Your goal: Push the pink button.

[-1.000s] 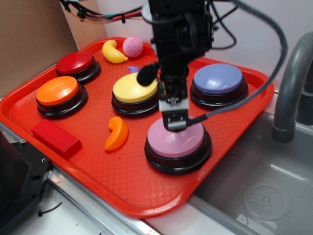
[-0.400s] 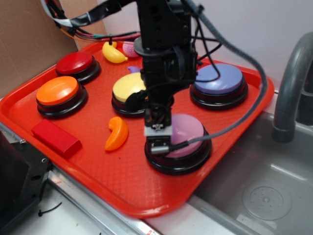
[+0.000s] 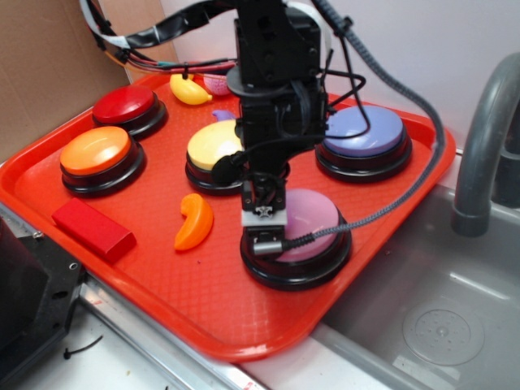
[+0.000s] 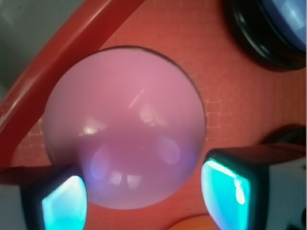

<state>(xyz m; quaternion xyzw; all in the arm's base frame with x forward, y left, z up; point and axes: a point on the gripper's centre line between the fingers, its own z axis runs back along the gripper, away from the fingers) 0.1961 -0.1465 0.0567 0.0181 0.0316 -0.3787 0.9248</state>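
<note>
The exterior view looks down obliquely from beyond the red tray's [image 3: 390, 268] near corner, taking in the whole tray. The wrist view looks straight down, very close, near that same near-right edge. Both share the pink button [image 3: 313, 215] [image 4: 124, 129].

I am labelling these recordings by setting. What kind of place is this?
Probably a toy kitchen or lab mock-up: a grey sink basin with a faucet sits beside an orange-red tray holding dome buttons, among them the pink button under the gripper.
</note>
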